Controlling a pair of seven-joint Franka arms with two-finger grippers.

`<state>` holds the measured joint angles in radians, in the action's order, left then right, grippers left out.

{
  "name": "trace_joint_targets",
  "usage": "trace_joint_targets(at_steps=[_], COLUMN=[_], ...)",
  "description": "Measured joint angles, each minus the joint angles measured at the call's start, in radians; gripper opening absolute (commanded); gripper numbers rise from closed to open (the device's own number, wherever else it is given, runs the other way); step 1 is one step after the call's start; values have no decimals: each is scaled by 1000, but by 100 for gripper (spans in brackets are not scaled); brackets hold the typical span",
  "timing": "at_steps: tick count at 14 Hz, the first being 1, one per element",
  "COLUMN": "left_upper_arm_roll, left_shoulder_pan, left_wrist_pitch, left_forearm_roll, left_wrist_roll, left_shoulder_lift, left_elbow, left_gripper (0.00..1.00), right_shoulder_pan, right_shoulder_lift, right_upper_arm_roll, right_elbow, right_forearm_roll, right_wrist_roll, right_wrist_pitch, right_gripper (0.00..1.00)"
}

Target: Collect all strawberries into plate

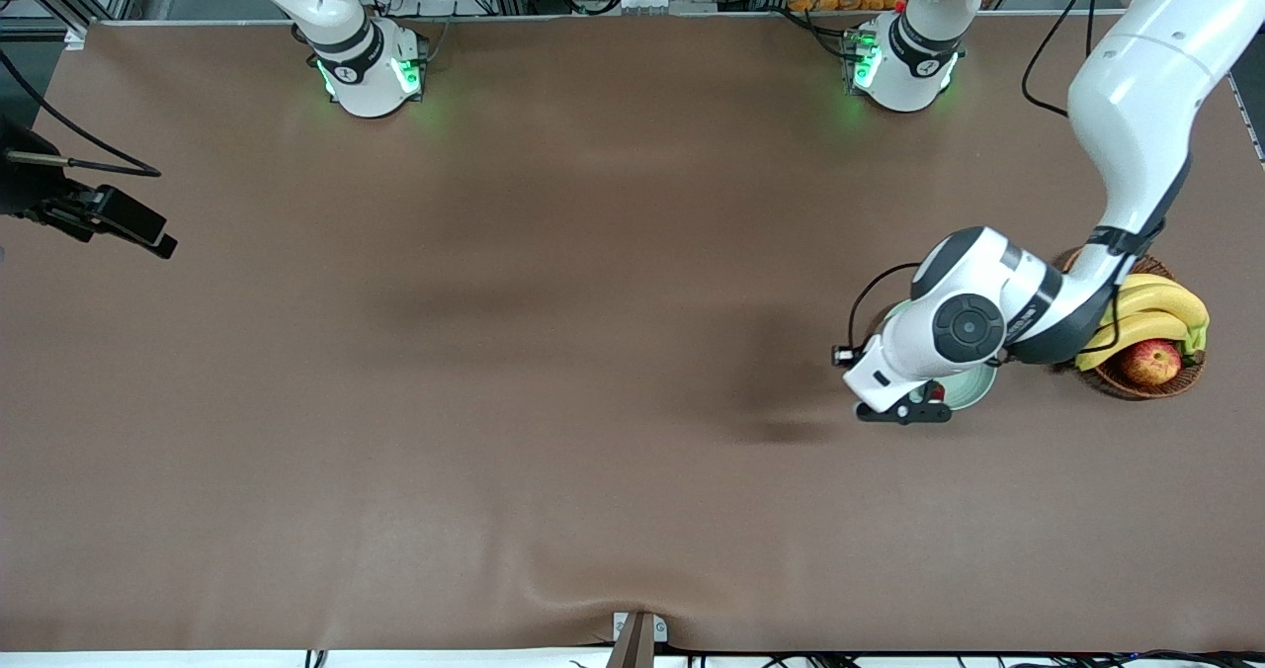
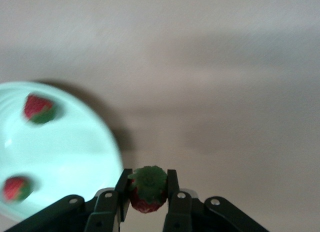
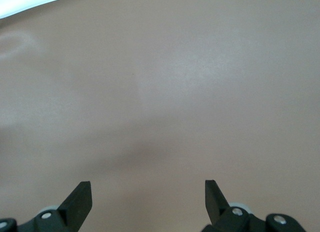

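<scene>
Red strawberry [image 2: 148, 191] — green leafy cap

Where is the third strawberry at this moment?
The strawberry is held between the fingers of the left gripper, in the air beside the rim of the plate, toward the left arm's end of the table.

- Strawberry [image 2: 148, 193] between the left claw's [image 2: 146, 189] fingers: red, green cap.
- Plate [image 2: 95, 142] beside it: pale mint green, plain.
- Table [image 1: 494, 352]: plain brown.
</scene>
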<state>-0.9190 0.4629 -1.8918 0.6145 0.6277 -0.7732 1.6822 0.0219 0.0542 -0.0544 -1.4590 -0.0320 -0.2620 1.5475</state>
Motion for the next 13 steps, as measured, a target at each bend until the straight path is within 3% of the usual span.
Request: trace_joint_targets(at_steps=[3, 4, 5, 7, 8, 9, 13], left_upper_arm_roll=[-1, 0, 3, 12, 13, 13, 11], left_shoulder_pan=[14, 27, 40, 66, 78, 88, 98], left_wrist_pitch=[72, 73, 73, 73, 72, 72, 70], left_forearm_roll=[4, 9, 22, 55, 63, 66, 67], left_wrist_roll=[9, 9, 9, 9, 9, 9, 10], left_shoulder_lift=[35, 41, 41, 41, 41, 41, 45], left_elbow=[32, 48, 62, 88, 94, 96, 88], left_gripper=[0, 3, 12, 39, 61, 98, 100], right_shoulder_pan=[-14, -15, -15, -15, -14, -14, -13], right_shoulder_lift=[-8, -10, -11, -11, -11, -11, -15], right_upper_arm_roll=[-1, 0, 0, 2, 3, 3, 6], right_elbow=[-7, -7, -7, -7, -5, -2, 4], right_forearm_roll=[0, 0, 1, 4, 6, 7, 17], right_wrist_roll=[0, 0, 0, 0, 0, 0, -1], right_wrist_pitch=[1, 2, 5, 8, 8, 9, 8], right_gripper=[100, 100, 100, 100, 100, 100, 100])
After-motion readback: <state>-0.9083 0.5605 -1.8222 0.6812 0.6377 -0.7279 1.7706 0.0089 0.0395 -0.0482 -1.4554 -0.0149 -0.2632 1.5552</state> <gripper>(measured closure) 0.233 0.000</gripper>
